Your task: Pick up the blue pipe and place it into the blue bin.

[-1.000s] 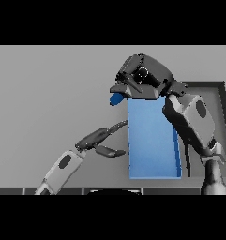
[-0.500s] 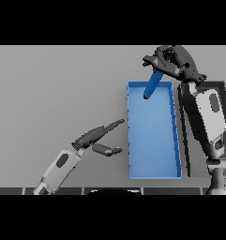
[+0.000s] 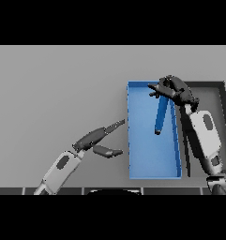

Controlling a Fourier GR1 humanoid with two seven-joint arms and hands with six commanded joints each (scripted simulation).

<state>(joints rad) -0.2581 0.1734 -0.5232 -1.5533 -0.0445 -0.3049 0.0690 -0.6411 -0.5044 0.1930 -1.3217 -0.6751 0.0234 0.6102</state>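
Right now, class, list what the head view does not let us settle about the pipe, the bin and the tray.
- Head view: the blue pipe has its top end covered by the right hand.
- Whether the pipe's lower end touches the blue bin floor cannot be told from above.
- The dark tray is partly hidden by the right arm.
- The left hand hovers open, in plain view.

The right hand (image 3: 173,89) sits at the far end of its raised forearm, fingers curled and pinching. The left arm reaches in from the lower left, its left hand (image 3: 101,139) low with fingers straight and thumb spread apart, holding nothing.
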